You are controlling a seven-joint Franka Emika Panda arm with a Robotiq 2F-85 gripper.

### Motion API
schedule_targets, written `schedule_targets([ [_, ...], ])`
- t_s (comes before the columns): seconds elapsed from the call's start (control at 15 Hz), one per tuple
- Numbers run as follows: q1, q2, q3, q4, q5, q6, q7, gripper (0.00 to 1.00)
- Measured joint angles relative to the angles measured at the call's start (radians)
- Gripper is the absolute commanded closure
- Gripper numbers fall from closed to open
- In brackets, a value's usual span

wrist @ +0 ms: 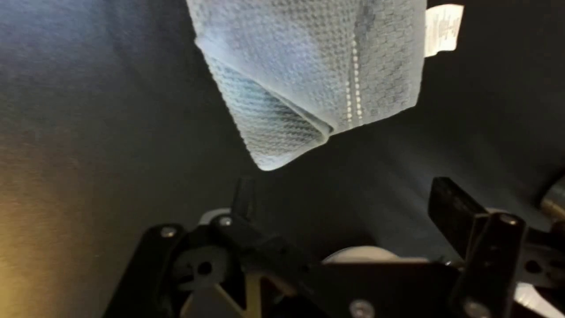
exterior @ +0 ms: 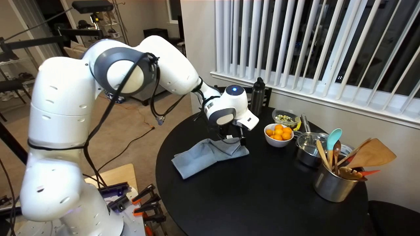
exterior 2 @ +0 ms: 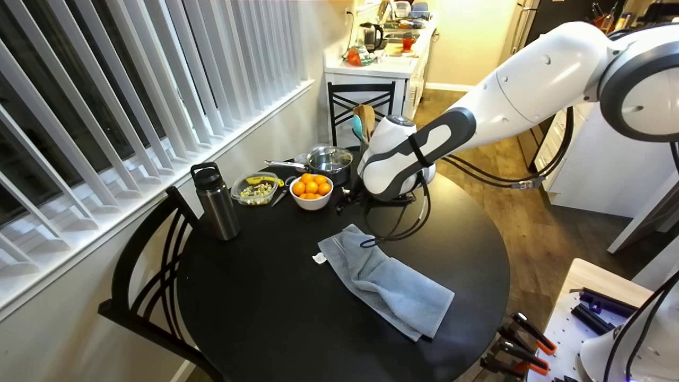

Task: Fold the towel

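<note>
Towel [exterior 2: 390,281]: one, grey-blue, woven; on the table [exterior 2: 254,318], an uneven strip, rumpled and partly doubled over itself. White tag [wrist: 443,28] at one narrow end. Long axis: from the tagged end, the end nearer the jaws, back toward the robot's base [exterior: 92,209].

Jaws: standing wide apart, holding nothing. In the wrist view the towel lies ahead of them, at the top, one corner pointing toward their gap; bare table between — near, not touching. Opening set roughly crosswise to the long axis. Height over the table: hard to tell, dark parts against a dark top.

Next move, as judged: back over the tagged end, toward the base, then down. Closed crosswise there, the jaws may bunch the layers instead of taking one edge; a turn beforehand could help. Folding appears part done, the strip not yet squared.

Arm [exterior 2: 530,90]: single, white, reaching in over the table.

Surface: round, black, smooth-looking. Also carried: white bowl [exterior: 277,143] of oranges [exterior: 279,132], near the jaws; clear container [exterior 2: 238,188]; saucepan [exterior 2: 342,174], long-handled; steel bottle [exterior 2: 220,207]; steel utensil pot [exterior: 331,188].

Room: vertical blinds [exterior: 283,39], slats part open; black chair [exterior 2: 121,276] at the table's edge; carpet [exterior: 174,108]; wood floor [exterior 2: 530,212]; clamps [exterior 2: 520,352] by the base.
</note>
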Motion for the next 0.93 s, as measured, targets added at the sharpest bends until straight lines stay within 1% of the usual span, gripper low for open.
schedule_targets([
  [0.13,0.069,-0.032,-0.095,-0.067,-0.082,0.018,0.146,0.0],
  [0.27,0.14,-0.044,-0.192,-0.107,-0.171,-0.005,0.292,0.0],
  [0.33,0.162,-0.045,-0.221,-0.117,-0.205,-0.033,0.348,0.0],
  [0.4,0.168,-0.045,-0.226,-0.121,-0.219,-0.064,0.378,0.0],
  [0.53,0.157,-0.045,-0.202,-0.121,-0.219,-0.118,0.39,0.0],
  [0.6,0.141,-0.045,-0.176,-0.121,-0.213,-0.13,0.39,0.0],
  [0.73,0.105,-0.046,-0.117,-0.12,-0.198,-0.134,0.387,0.0],
  [0.93,0.056,-0.046,-0.047,-0.12,-0.153,-0.134,0.365,0.0],
])
